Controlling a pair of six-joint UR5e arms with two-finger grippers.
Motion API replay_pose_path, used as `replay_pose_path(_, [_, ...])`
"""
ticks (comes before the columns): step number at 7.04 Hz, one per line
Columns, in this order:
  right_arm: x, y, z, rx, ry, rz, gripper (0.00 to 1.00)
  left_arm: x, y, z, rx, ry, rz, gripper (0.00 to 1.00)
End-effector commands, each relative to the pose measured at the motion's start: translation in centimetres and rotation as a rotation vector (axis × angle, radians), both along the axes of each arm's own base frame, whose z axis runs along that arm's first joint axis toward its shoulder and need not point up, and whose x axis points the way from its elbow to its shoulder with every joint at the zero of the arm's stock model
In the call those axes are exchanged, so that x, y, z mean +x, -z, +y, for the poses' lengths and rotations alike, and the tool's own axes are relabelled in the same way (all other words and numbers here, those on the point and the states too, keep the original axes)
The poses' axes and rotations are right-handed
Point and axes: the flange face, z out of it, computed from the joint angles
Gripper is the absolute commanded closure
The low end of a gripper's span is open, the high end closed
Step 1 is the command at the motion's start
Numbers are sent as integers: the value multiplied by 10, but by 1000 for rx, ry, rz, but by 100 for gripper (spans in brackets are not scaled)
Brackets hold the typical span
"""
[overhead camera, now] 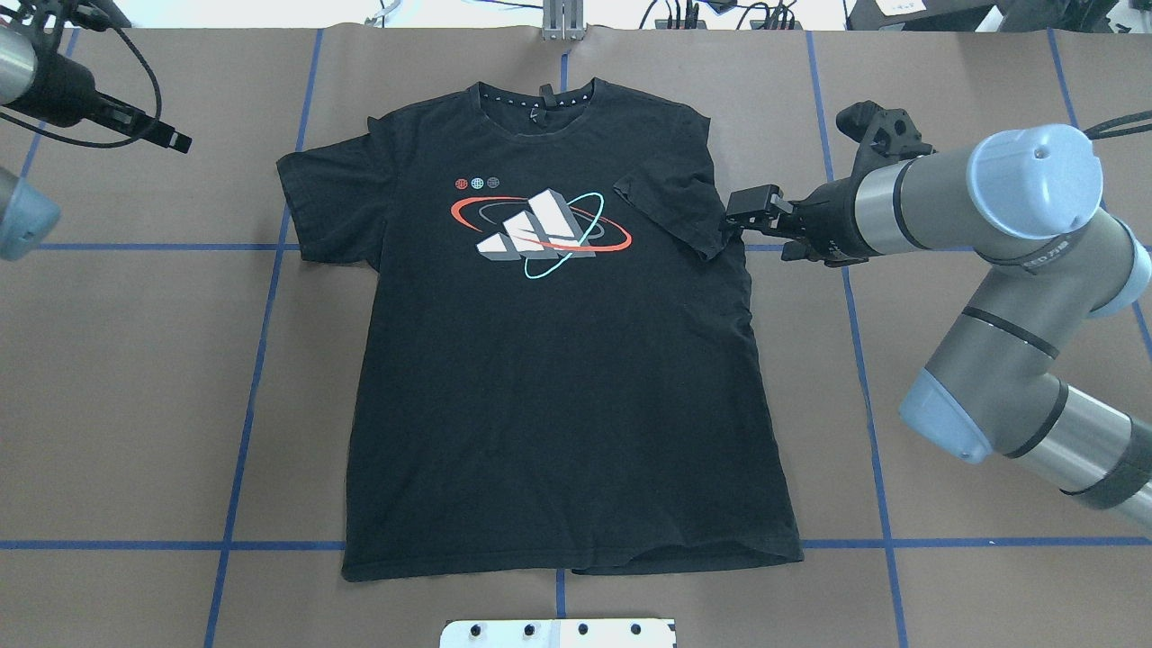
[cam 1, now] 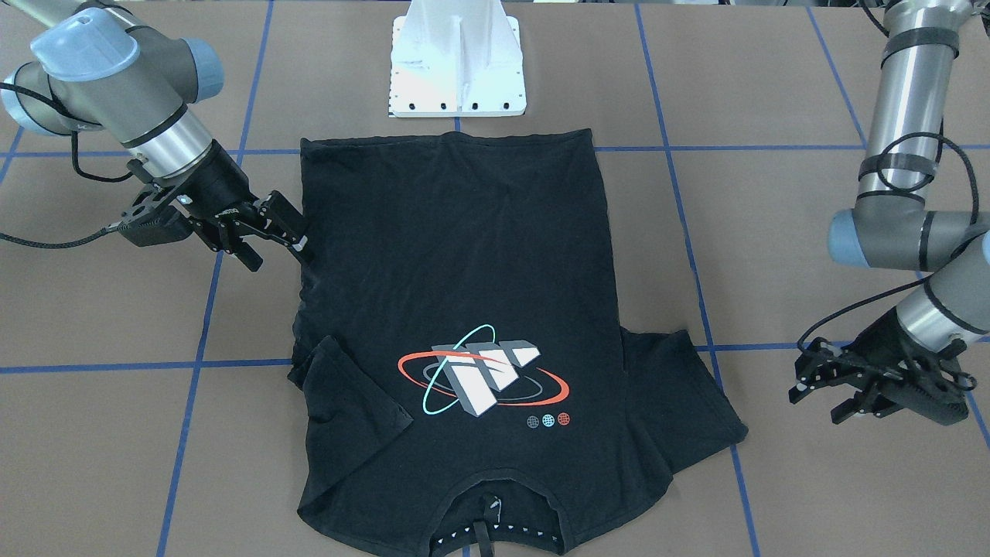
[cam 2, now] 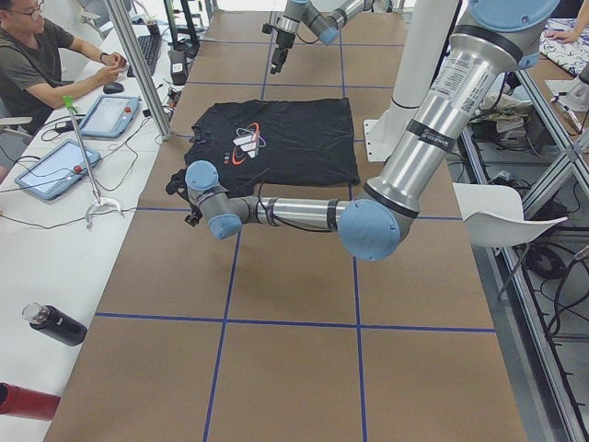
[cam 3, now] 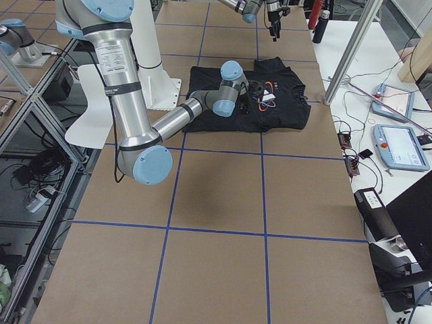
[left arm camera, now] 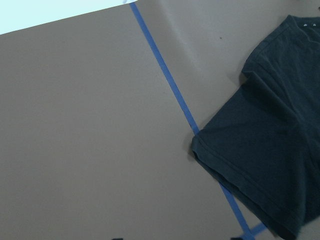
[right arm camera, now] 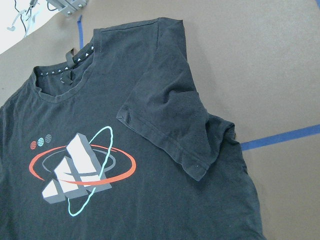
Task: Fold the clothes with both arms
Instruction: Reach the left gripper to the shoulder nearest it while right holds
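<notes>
Table [overhead camera: 135, 360]: T-shirt [overhead camera: 558, 378] flat; right fingers [cam 1: 290, 228] parted at edge; left fingers [cam 1: 810, 383] distant, seemingly parted.

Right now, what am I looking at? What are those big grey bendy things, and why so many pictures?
Those are two robot arms, filmed by six cameras. One looks down from behind the robot, one faces it across the table, two watch from the table's ends, and two sit on its wrists. A black T-shirt lies flat on the brown table, print up, with one sleeve folded onto its chest. Each arm ends in a two-finger pincher called an end effector. The right end effector is open at the shirt's edge near that sleeve. The left end effector is open too, off to the side. Neither seems to hold anything.
</notes>
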Motion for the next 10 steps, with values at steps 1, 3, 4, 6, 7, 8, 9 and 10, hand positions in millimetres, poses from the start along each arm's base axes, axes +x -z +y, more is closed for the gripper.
replay_pose_path(1, [-1,-6,0,-1,-1,11,0,51,-6,2,-56,35,69,45])
replay_pose_path(3, [-1,-7,-1,-1,-2,14,0,75,4,-4,-83,77,73,51])
replay_pose_path(4, [-2,-7,-1,-1,-2,14,0,85,-1,-8,-89,101,52,52])
replay_pose_path(6, [-3,-8,-1,-2,-2,16,0,86,-6,-10,-97,106,43,52])
replay_pose_path(7, [-3,-7,-1,-1,-2,15,0,87,-5,-9,-96,105,44,52])
replay_pose_path(8, [-3,-6,-2,0,-3,15,0,88,-4,-9,-95,103,45,53])
replay_pose_path(9, [-4,-4,-2,4,-5,13,0,90,-4,-8,-94,100,45,54])
replay_pose_path(10, [-4,-3,-2,5,-5,11,0,92,-3,-7,-94,95,46,55])
